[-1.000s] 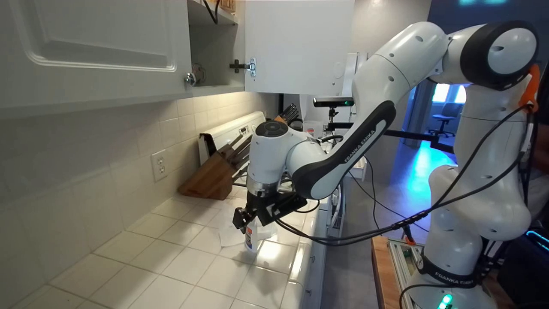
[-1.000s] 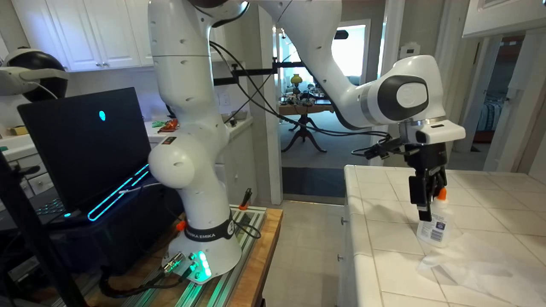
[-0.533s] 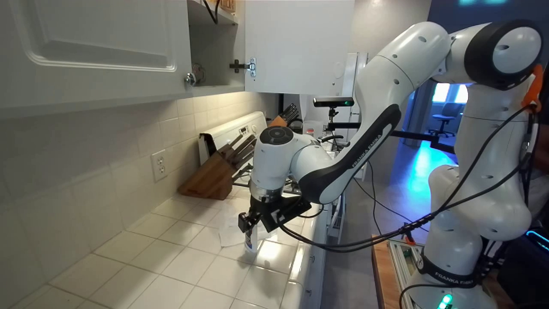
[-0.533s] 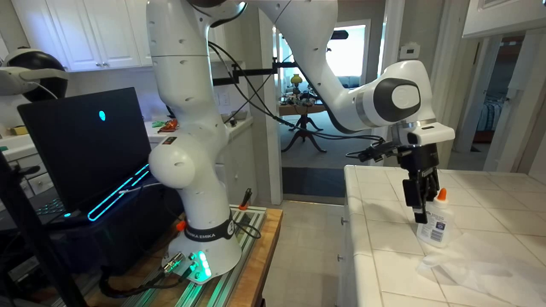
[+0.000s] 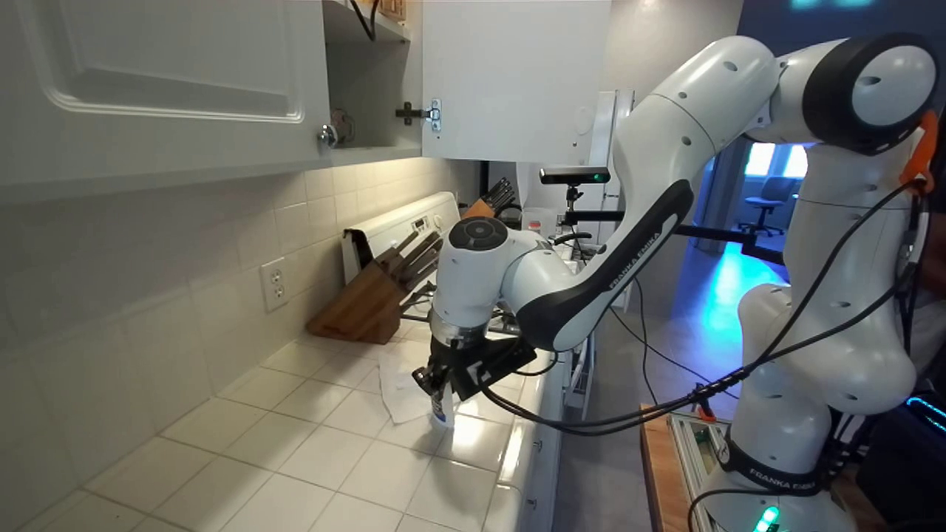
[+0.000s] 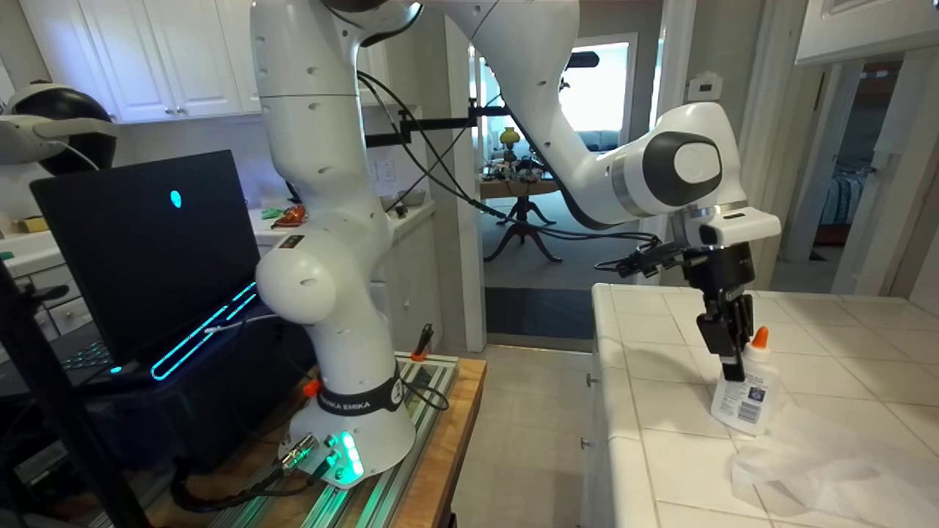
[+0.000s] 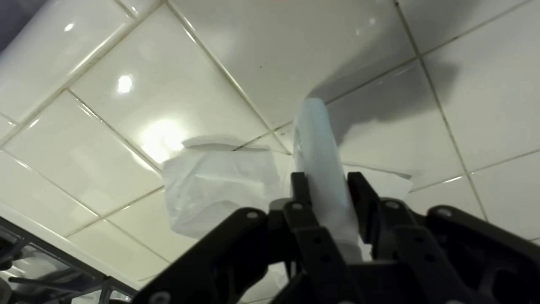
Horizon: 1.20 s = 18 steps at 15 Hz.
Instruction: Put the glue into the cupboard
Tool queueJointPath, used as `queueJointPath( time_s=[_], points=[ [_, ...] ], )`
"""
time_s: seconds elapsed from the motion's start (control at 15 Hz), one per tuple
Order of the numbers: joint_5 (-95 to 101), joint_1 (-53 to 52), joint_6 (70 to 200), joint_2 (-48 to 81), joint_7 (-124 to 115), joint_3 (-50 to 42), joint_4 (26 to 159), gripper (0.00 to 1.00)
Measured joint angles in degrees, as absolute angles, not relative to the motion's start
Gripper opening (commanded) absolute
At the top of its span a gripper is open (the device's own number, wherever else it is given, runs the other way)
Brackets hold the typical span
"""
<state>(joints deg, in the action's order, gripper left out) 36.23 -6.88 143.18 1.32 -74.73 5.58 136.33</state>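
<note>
The glue (image 6: 747, 396) is a whitish bottle with an orange pointed cap (image 6: 761, 337), standing slightly tilted over the tiled counter. Whether its base fully touches the tiles I cannot tell. In the wrist view my gripper (image 7: 328, 179) has a finger against each side of the glue (image 7: 318, 139), shut on its body. An exterior view shows only the glue's lower part (image 5: 442, 410) below the black fingers. The cupboard (image 5: 369, 96) hangs above the counter at upper left there, one door (image 5: 515, 81) swung wide and a darker inside showing.
Thin white paper (image 6: 829, 469) lies beside and under the bottle. A wooden knife block (image 5: 362, 307) stands by the backsplash, with the stove (image 5: 399, 222) behind it. Another cupboard door (image 5: 170, 81) with a knob overhangs the counter. Cables (image 5: 628, 414) hang from the arm.
The arm first shifted slightly back, then held still. The jaws have come together on the glue, whose base moved a little and which now leans. The paper slid slightly as well.
</note>
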Motion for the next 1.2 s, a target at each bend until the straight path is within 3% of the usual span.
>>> queueJointPath(
  time_s=[0.47,1.2],
  points=[
    [36.3,-6.9,143.0,-0.6,-75.3,5.6,136.3,0.07],
    [30.3,-4.5,135.1,-15.5,-64.1,5.6,131.7,0.07]
  ],
)
